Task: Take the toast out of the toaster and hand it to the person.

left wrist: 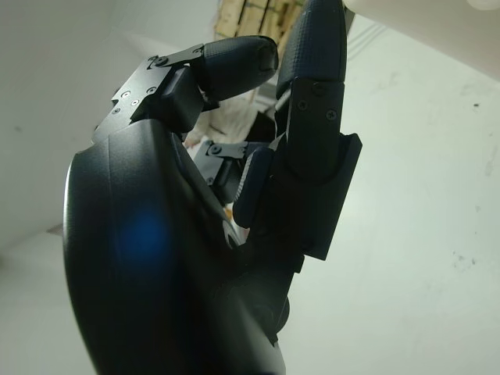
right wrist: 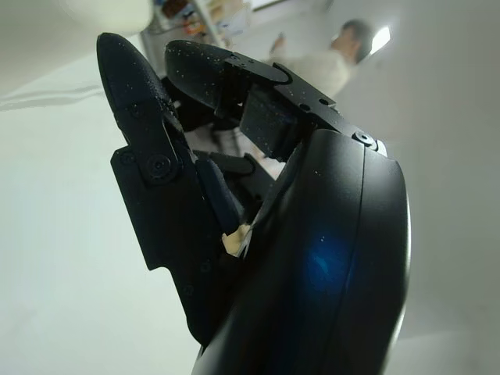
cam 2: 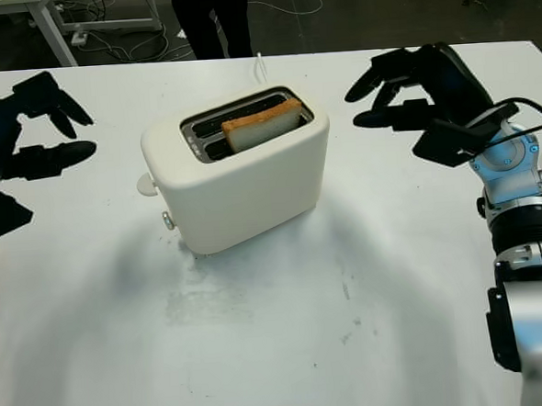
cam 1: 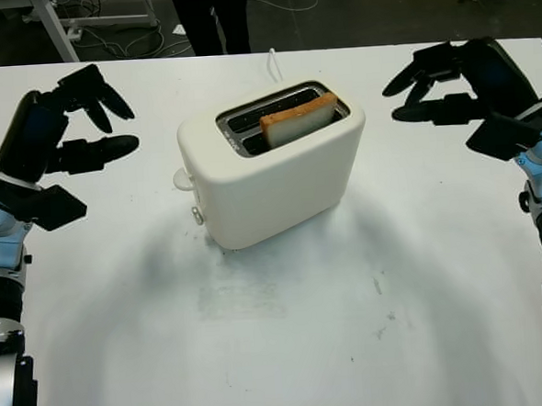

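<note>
Toaster (cam 1: 274,171): cream, two slots, standing on the white table (cam 1: 289,349) nearer its far edge than its near edge, roughly midway between the left and right edges; it sits turned at an angle to those edges.
Toast (cam 1: 300,118): upright in the slot nearer the robot, its top well clear of the slot rim, toward the right end of the slot.
Left hand (cam 1: 87,122): empty, fingers curled toward the thumb with a small gap, above the table near the left edge, well apart from the toaster.
Right hand (cam 2: 407,89): empty, fingers curled toward the thumb with a small gap, above the table toward the right edge, level with the toaster's top and apart from it.
Open room: bare table on both sides of the toaster, between it and each hand; the broad stretch from the toaster to the near edge carries only faint smudges.
Lever knob (cam 1: 183,179): sticks out from the toaster's left end.
Cord (cam 1: 273,63): white, runs from behind the toaster toward the far edge.
Person (cam 1: 210,18): dark trouser legs beyond the far edge, cut off above.
Hard to make out: the far slot's inside is dark; both forearms are cut off at the side and bottom edges.
</note>
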`<action>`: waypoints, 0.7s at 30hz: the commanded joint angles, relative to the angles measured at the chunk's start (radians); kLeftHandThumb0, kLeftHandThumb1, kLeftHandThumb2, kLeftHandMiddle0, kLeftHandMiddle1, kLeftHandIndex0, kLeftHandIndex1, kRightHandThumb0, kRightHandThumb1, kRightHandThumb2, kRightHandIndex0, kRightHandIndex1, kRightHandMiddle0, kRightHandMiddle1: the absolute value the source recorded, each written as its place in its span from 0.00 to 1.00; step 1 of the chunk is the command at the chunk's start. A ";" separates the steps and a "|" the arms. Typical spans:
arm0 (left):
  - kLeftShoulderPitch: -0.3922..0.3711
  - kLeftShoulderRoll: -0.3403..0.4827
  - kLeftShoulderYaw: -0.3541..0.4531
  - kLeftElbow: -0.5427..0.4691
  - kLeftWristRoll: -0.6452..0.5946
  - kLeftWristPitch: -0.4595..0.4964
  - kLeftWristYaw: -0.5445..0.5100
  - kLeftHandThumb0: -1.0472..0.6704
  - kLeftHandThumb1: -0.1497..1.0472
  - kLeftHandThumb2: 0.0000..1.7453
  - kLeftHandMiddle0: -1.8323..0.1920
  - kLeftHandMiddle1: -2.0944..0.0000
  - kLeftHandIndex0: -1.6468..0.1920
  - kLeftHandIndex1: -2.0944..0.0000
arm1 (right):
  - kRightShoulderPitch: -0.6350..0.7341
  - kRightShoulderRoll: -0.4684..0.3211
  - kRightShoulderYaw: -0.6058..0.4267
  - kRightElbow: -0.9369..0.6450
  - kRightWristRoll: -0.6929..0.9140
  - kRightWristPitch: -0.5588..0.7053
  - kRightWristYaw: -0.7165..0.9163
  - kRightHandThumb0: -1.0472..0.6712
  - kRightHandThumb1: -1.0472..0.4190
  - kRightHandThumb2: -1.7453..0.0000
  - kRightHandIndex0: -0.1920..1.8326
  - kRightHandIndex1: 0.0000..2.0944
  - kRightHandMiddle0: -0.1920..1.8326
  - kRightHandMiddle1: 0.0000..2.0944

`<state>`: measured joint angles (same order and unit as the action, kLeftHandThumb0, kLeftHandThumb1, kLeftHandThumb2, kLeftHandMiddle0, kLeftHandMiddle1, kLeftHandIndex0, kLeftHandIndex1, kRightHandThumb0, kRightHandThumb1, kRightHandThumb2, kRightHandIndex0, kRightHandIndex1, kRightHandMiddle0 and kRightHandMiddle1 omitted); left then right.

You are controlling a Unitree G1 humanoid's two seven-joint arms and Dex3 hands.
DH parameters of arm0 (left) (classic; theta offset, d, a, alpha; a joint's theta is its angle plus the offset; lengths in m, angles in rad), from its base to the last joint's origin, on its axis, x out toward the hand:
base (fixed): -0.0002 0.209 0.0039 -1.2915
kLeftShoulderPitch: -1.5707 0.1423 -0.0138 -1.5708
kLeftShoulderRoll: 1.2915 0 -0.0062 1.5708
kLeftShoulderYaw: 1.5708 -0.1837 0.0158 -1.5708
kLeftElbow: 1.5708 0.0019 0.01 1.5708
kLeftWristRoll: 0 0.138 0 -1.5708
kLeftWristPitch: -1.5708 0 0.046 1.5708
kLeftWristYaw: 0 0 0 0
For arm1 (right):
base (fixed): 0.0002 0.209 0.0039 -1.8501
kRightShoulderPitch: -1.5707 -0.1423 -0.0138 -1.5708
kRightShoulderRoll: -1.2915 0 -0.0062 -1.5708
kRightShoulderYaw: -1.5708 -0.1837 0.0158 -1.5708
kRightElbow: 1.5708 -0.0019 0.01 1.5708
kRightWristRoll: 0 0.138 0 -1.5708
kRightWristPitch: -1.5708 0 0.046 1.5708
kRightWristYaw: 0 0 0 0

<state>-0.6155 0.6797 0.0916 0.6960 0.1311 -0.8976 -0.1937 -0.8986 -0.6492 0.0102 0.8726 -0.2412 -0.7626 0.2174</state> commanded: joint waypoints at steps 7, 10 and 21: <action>0.001 0.000 0.006 -0.003 0.006 -0.008 0.010 0.16 0.89 0.13 0.62 0.22 0.65 0.30 | -0.188 -0.011 0.034 -0.089 -0.074 0.082 -0.005 0.14 0.18 1.00 0.48 0.57 0.45 0.42; 0.000 -0.001 0.006 0.003 0.007 -0.010 0.011 0.16 0.89 0.12 0.62 0.22 0.65 0.30 | -0.260 -0.011 0.069 -0.075 -0.126 0.080 -0.017 0.10 0.19 1.00 0.48 0.57 0.44 0.46; -0.004 -0.006 0.001 0.005 0.007 -0.005 0.014 0.16 0.89 0.12 0.62 0.22 0.66 0.29 | -0.412 0.052 0.209 0.003 -0.173 0.088 0.129 0.06 0.22 1.00 0.52 0.44 0.47 0.36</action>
<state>-0.6155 0.6779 0.0916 0.6989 0.1312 -0.8982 -0.1847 -1.2922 -0.6060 0.2036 0.8742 -0.4017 -0.6854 0.3257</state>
